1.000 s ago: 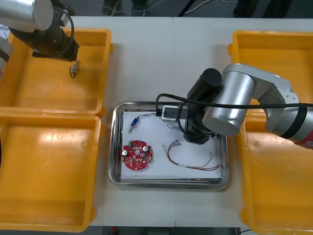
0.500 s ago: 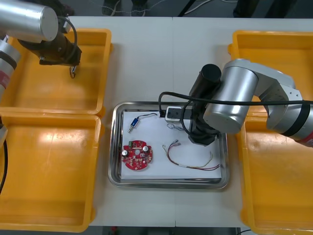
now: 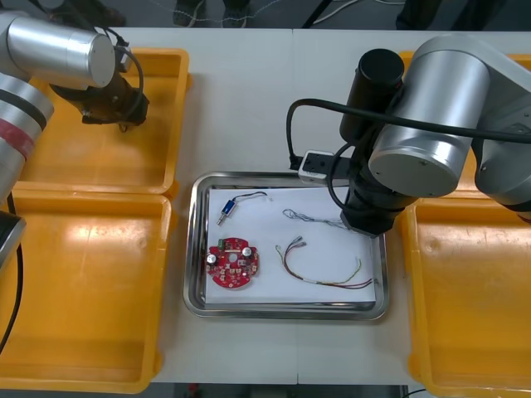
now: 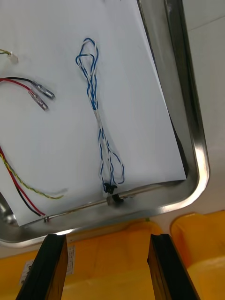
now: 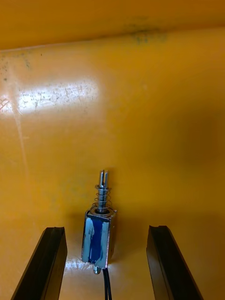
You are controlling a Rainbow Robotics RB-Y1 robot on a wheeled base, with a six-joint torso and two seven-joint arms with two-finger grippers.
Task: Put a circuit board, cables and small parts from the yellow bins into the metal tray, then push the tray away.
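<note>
Straddling small metal part [image 5: 99, 236] in yellow bin [image 5: 140, 117] with left claw [image 5: 107, 229] open (right claw [image 4: 108, 236] open over metal tray [image 4: 197, 154]); may skid it on closing.

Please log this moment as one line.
left gripper: open above small metal part in yellow bin | right gripper: open above metal tray edge | blue and white cable: in tray

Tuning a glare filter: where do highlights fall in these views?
Left wrist view: white glare streaks the yellow bin floor beyond the small metal part inside the open left tool. Right wrist view: the rim of the metal tray gleams ahead of the open right tool. Front view: even light, faint sheen on that rim.
</note>
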